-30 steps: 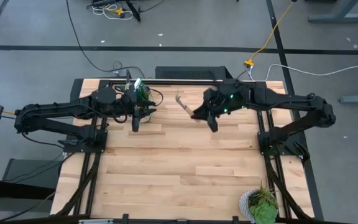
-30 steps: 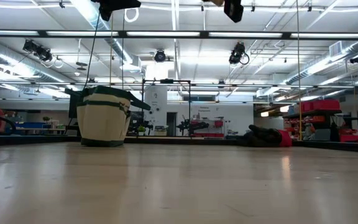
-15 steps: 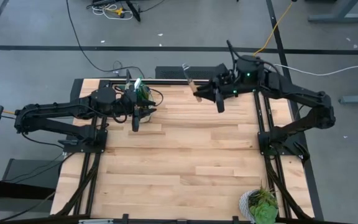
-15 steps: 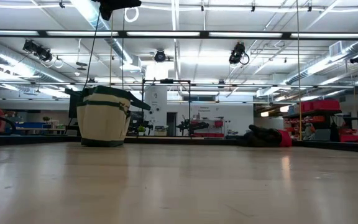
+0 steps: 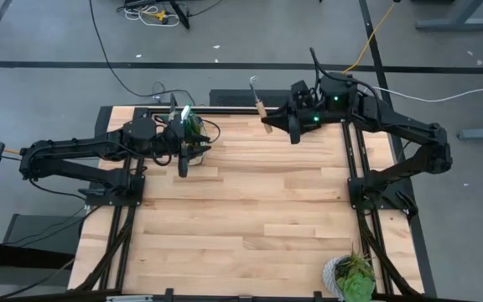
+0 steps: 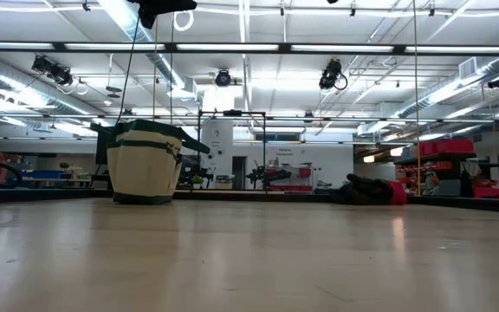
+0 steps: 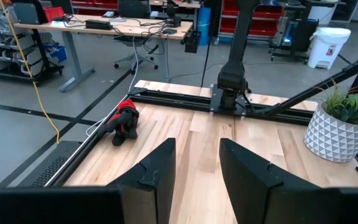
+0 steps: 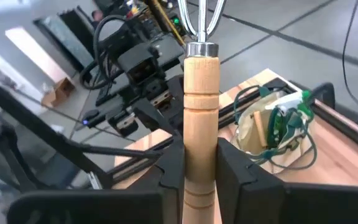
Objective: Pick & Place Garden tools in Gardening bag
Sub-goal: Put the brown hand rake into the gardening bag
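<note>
Right gripper: raised over the far edge of the table, toward the right of its middle; fingers closed on the wooden handle of a rake.
Rake: handle clamped between the two dark fingers in the right wrist view, metal tines running out of the picture; in the high view it slants from the gripper out past the far edge of the table.
Left gripper: held over the far-left part of the table, just beside the bag; fingers parted with bare table showing between them, holding nothing.
Bag: upright near the far-left corner of the table; beige canvas with a dark green rim in the low view; the right wrist view shows its open mouth with green and wooden-handled items inside.
Gloves: red and black, lying in a heap on the table near its far edge on the right side, well apart from the bag; visible in the low view too.
Potted plant: white patterned pot at the near-right corner of the table, apart from both arms.
</note>
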Controlling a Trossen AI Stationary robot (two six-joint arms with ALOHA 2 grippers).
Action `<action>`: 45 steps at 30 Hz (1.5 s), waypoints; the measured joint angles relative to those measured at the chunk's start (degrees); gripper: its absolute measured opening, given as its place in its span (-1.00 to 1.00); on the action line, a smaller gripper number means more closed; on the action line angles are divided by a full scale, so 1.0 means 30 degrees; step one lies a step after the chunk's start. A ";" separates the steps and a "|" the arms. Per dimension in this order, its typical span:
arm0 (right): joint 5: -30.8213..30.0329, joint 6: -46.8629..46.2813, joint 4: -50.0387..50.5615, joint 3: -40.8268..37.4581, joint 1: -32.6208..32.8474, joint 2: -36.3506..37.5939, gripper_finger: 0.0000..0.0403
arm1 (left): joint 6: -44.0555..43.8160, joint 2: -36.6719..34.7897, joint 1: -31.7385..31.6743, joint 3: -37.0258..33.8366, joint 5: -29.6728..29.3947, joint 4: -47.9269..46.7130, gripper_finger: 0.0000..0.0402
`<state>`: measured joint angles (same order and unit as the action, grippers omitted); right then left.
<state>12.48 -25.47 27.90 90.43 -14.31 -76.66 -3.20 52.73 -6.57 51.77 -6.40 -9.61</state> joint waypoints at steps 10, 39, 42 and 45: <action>0.0056 -0.3676 -0.2991 -0.1560 0.0046 -0.0021 -0.75 | 0.0802 0.0000 0.0000 0.0000 -0.0006 0.0000 -0.35; 0.0717 -0.3425 -0.4445 -0.2208 0.0357 -0.0015 -0.75 | 0.2791 0.0007 0.0015 0.0015 -0.0508 0.2259 -0.35; 0.1065 -0.3422 -0.4444 -0.2208 0.0350 -0.0015 -0.75 | 0.2791 0.0007 0.0015 0.0015 -0.0508 0.2259 -0.35; 0.1191 -0.3520 -0.4444 -0.2208 0.0350 -0.0015 -0.75 | 0.2777 0.0002 0.0015 0.0015 -0.0508 0.2254 -0.35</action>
<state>16.05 -36.03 14.57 83.81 -13.26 -76.71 5.13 52.74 -6.52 51.81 -7.92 -2.85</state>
